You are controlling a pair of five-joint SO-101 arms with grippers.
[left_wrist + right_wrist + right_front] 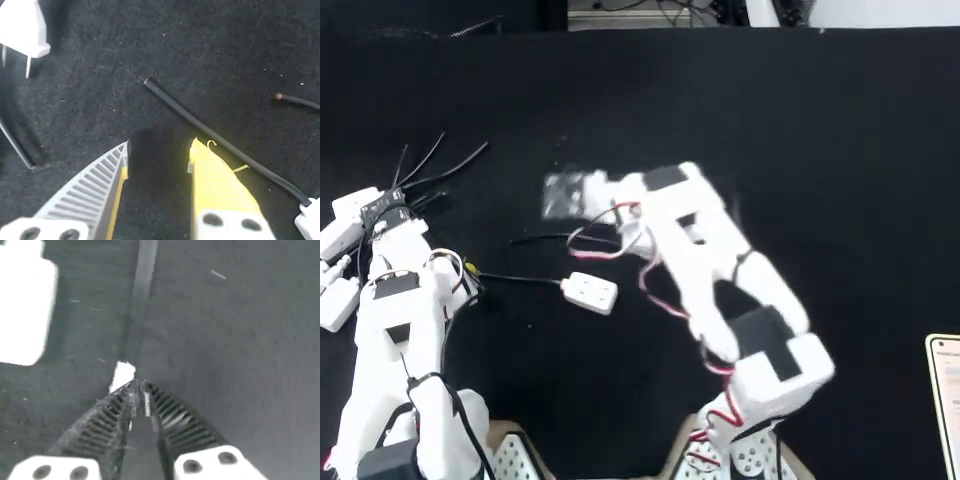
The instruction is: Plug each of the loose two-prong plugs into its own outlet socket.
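Two-prong plug is lying on the black cloth just off to the side of my left gripper. It has a white body with the prongs sticking out free, and it's not in any socket yet. My left jaws are hanging partly open over bare cloth with nothing between them, and a loose black cord is running right past one fingertip.

My right gripper is hanging out over the middle of the table with the jaws squeezed together. A dark cord is leading right up to the tips, but honestly I'm not able to tell if I'm pinching it. The outlet socket is sitting between my two arms on the end of its own cord.

What I'm thinking for the grab: I'm wanting to take the plug across its flat body, well back from the prongs, so they're pointing straight out. Then I'm lining them up square with the slots before pushing. The socket looks light and will probably be sliding on the cloth unless my other arm is bracing it. I'm also watching that stray cord so it isn't getting scooped up.

The surface is fuzzy black fabric, a bit linty, covering the whole table. Past the far edge a pale strip of floor is showing with some cables, and a phone is poking in at one side.
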